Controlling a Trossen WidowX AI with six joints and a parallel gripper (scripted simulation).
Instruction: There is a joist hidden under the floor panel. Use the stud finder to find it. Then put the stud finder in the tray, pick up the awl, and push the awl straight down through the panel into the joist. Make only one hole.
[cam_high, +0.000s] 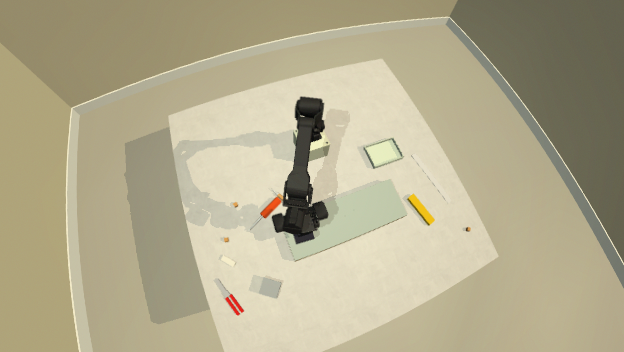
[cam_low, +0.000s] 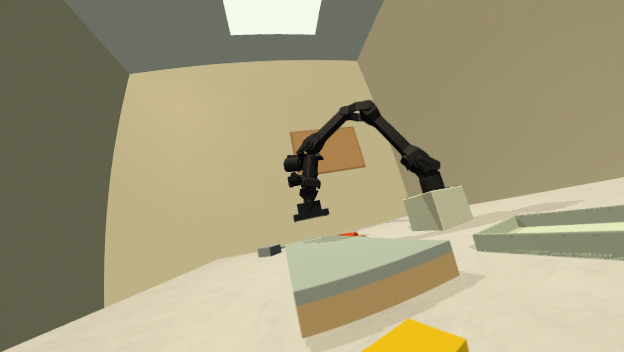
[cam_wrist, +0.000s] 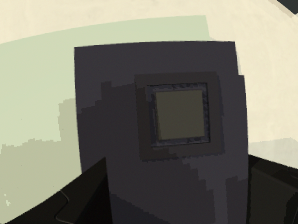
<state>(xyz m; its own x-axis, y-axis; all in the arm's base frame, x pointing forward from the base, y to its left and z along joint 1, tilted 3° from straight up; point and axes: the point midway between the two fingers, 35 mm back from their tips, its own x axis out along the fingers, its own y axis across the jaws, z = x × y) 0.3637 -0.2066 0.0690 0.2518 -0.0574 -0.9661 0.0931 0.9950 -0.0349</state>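
Black stud finder (cam_high: 304, 237) (cam_low: 311, 212) (cam_wrist: 115, 67) clamped in our gripper (cam_high: 300, 227) (cam_low: 310, 204) (cam_wrist: 166, 163), and we're hovering above the pale green floor panel (cam_high: 360, 210) (cam_low: 345, 255) (cam_wrist: 30, 65), near one end! Come down tilted or too fast, and we could knock the panel or twist the tool; scan sloppily, and we'd likely misjudge the joist.

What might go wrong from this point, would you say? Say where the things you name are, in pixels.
The dark stud finder (cam_high: 304, 238) (cam_low: 311, 215) (cam_wrist: 95, 75) is raised above the panel (cam_high: 367, 210) (cam_low: 350, 260) near one end, so lowering it slightly off could miss the edge. Its broad body hides the panel beneath in the wrist view, so the hand (cam_high: 299, 220) (cam_low: 310, 202) might press down too hard.
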